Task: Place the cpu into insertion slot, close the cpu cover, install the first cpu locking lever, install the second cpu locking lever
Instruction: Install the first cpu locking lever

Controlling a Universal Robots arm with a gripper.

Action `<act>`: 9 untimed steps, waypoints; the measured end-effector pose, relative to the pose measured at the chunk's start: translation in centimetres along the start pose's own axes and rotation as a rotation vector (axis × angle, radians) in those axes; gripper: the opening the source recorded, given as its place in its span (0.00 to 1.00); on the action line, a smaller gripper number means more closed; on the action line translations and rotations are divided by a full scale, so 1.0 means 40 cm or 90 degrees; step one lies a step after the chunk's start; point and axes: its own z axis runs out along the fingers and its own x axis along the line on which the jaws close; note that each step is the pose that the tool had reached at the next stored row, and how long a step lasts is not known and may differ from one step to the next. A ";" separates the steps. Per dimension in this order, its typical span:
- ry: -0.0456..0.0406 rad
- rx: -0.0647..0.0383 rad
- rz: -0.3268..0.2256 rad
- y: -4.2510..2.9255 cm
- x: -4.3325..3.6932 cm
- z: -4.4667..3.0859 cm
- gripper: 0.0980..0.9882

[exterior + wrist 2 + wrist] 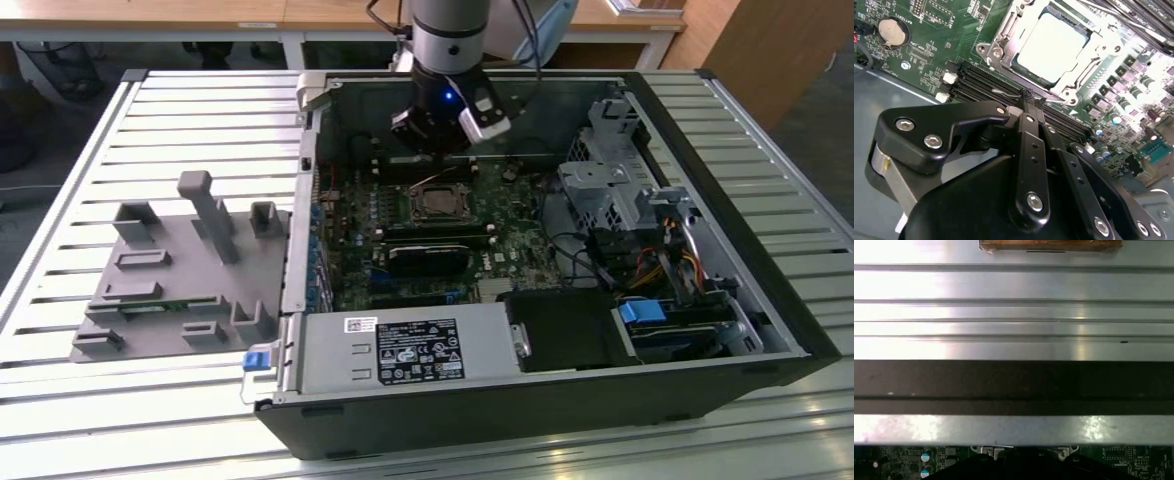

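CPU seated in socket; gripper hovering beside it, empty.

The cpu is lying flat in the insertion slot, its cover looking swung down around it: a light, stiff, fragile chip, best taken by its edges, I judge. The gripper is poising over the memory slots, fingers pressed together, gripping nothing.

We see a slatted metal table bearing an open computer case lying on its side. Beside it, toward the exterior view's left, a grey fixture block rests on the slats.
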 end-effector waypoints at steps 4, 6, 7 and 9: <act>-0.0001 0.000 0.000 0.001 -0.011 0.005 0.01; -0.0001 0.000 0.000 0.001 -0.021 0.008 0.01; 0.0000 0.000 0.000 0.002 -0.025 0.010 0.01; 0.0000 0.000 0.000 0.003 -0.031 0.015 0.01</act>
